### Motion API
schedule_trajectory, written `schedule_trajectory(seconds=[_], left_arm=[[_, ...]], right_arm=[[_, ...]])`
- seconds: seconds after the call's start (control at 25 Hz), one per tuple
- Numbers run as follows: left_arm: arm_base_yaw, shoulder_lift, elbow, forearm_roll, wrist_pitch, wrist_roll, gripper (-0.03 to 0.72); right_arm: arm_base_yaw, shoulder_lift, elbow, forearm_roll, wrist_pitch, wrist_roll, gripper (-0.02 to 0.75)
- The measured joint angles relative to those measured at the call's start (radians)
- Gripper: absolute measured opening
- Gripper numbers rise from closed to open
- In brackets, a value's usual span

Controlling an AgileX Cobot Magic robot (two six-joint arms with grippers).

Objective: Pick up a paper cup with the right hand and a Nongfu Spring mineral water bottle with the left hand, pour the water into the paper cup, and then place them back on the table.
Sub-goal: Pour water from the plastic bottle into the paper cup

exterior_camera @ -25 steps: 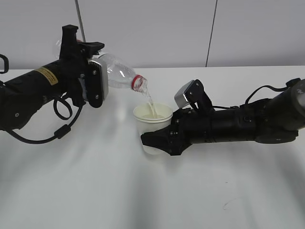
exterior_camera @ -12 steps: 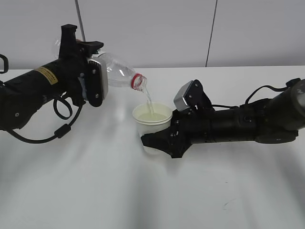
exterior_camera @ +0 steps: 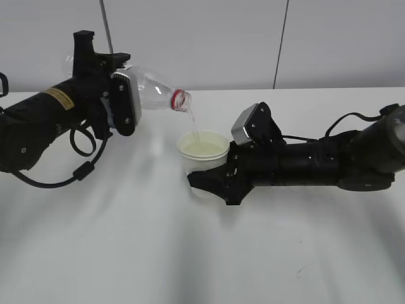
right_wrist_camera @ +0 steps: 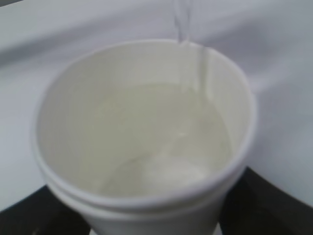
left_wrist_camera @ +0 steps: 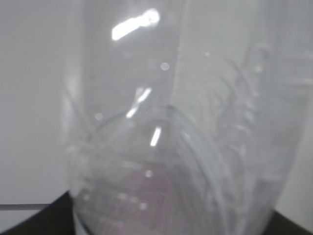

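Bottle (exterior_camera: 155, 94) is tipped; paper cup (exterior_camera: 202, 161) sits between right fingers (exterior_camera: 209, 183)

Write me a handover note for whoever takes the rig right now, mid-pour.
Left pincer: shut on the Nongfu Spring bottle, held tipped in the air, mouth toward the cup.
Right pincer: shut on the paper cup, upright, just under the bottle's mouth.
Done: both picked up; a thin stream of water is running into the cup, which already holds a good deal.
Left: end the pour, right the bottle, set both back on the table.
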State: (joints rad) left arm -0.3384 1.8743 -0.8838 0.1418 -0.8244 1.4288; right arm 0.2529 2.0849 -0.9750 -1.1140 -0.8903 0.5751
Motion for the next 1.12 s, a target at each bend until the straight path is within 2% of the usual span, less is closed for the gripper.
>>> schedule_trajectory(seconds=[0.2,0.36,0.6,0.84,1.12], left_arm=[[0.000,0.000,0.000,-0.002,0.000,-0.069,0.384],[0.000,0.000,0.000,-0.004,0.000,-0.168,0.384],[0.000,0.000,0.000,-0.023,0.000,-0.403,0.384],[0.000,0.000,0.000,-0.096,0.000,-0.619,0.384],[0.000,0.028,0.000,-0.108,-0.004,-0.880,0.384]], right_arm=[[0.000,0.000,0.000,0.049,0.001,-0.025,0.498],[0.000,0.000,0.000,0.081,0.002,-0.045,0.498],[0.000,0.000,0.000,0.144,0.003,-0.071,0.498],[0.000,0.000,0.000,0.212,0.004,-0.088,0.498],[0.000,0.000,0.000,0.272,0.004,-0.121,0.498]])
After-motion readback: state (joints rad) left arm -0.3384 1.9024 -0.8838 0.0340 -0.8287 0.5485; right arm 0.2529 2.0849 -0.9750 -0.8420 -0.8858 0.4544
